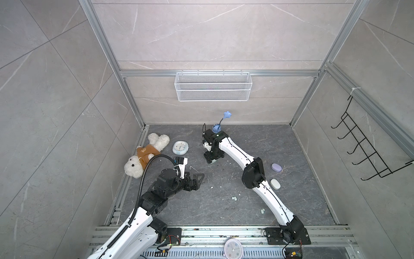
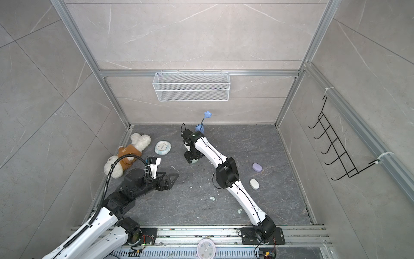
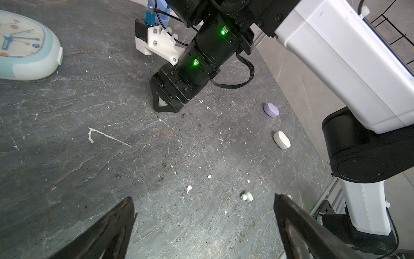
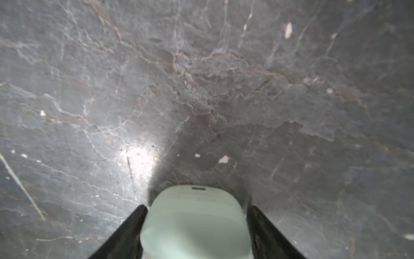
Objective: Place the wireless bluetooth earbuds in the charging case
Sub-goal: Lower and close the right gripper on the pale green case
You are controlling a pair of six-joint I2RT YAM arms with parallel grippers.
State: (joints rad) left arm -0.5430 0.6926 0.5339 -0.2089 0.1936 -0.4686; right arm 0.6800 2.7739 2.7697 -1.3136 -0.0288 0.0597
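Our right gripper [image 4: 197, 207] flanks the mint green charging case [image 4: 195, 228]; we cannot tell if it squeezes. Our left gripper [image 3: 203, 224] gapes wide. Two mint earbuds [image 1: 234, 198] lie well apart from that case: likely light, slippery; pinch across both lobes.

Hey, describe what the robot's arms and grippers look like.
Both arms are white shells with black joints. A black ribbed hose loops along the left arm; a black cable curls at the wrist of the right arm, beside green lights. Left gripper and right gripper have black, tapering fingers.

Floor [image 1: 201, 213] open around mint earbud [image 1: 234, 198]; right arm [image 1: 266, 197] close beside, probably passable.
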